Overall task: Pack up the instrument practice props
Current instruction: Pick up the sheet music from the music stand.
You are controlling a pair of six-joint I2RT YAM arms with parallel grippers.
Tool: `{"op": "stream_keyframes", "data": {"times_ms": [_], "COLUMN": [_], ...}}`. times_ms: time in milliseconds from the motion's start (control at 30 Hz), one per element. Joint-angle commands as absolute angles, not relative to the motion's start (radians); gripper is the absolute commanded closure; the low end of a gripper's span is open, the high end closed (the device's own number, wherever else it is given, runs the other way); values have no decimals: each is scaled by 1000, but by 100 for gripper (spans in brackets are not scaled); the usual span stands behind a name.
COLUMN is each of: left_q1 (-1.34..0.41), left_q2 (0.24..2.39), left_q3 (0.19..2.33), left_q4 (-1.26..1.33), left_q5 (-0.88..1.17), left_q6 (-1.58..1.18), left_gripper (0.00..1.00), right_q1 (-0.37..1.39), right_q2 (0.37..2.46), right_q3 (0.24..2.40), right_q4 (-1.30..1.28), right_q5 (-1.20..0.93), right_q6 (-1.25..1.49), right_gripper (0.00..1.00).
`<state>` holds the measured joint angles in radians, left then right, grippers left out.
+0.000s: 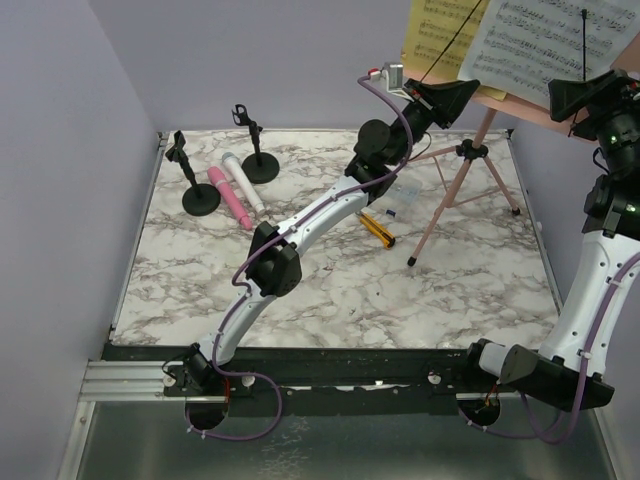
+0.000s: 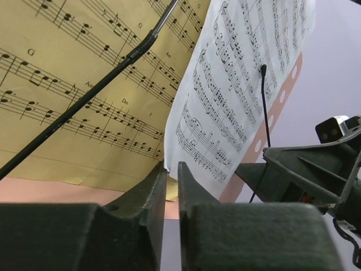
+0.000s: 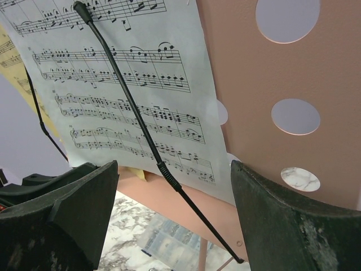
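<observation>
The pink perforated music rack (image 1: 500, 103) stands on its tripod at the back right. It carries a yellow page (image 1: 440, 30) and a white page (image 1: 545, 40). My left gripper (image 1: 468, 92) is raised at the pages' lower edge. In the left wrist view it (image 2: 172, 166) is nearly shut with a thin gap. The white page's corner (image 2: 214, 113) lies between the tips. My right gripper (image 1: 562, 98) is wide open. In its wrist view it (image 3: 175, 186) straddles a black wire page holder (image 3: 135, 124) before the white page (image 3: 113, 84). A pink microphone (image 1: 230, 197), a white microphone (image 1: 243, 183) and two black mic holders (image 1: 200, 198) (image 1: 261, 168) are at the back left.
A clear compartment box (image 1: 402, 200) and a yellow-and-black utility knife (image 1: 377, 229) lie on the marble table (image 1: 330, 300) under my left arm, next to the tripod legs (image 1: 440, 215). Lilac walls close the left, back and right sides.
</observation>
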<state>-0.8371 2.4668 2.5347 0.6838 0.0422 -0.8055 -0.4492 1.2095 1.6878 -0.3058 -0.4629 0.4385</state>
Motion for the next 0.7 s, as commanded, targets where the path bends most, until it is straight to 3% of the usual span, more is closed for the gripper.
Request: {"op": "stream_keyframes", "data": {"times_ms": [0,200,367,400,500,667], "left_q1": [-848,-849,-848,-849,-848,-848], "left_q2": [2453,2425,2423,2424,2426,2385], "left_q3": [2572,2550,2548,2548,2549,2506], "left_q4": [697,754,759,762,765,800], "left_q5": [27,8,-24,-25,-26,-10], "left_q6": [-754,-750,-759,-761,-767,-748], "left_gripper": [89,81,81,83,100,100], "right_q1": [-458,-457,-457,-457,-456,-457], "right_q2": [1179,1155,1143,1140,1134,1117], "right_q3": [1665,1643,1637,1638,1635,1623], "right_q4": [-269,-262,-260,-259,-259,-255], "right_q5": [-467,-462,-461,-460,-453,-436], "right_q6": [443,442,443,443,440,433], "right_gripper": [16,16,16,16,15,15]}}
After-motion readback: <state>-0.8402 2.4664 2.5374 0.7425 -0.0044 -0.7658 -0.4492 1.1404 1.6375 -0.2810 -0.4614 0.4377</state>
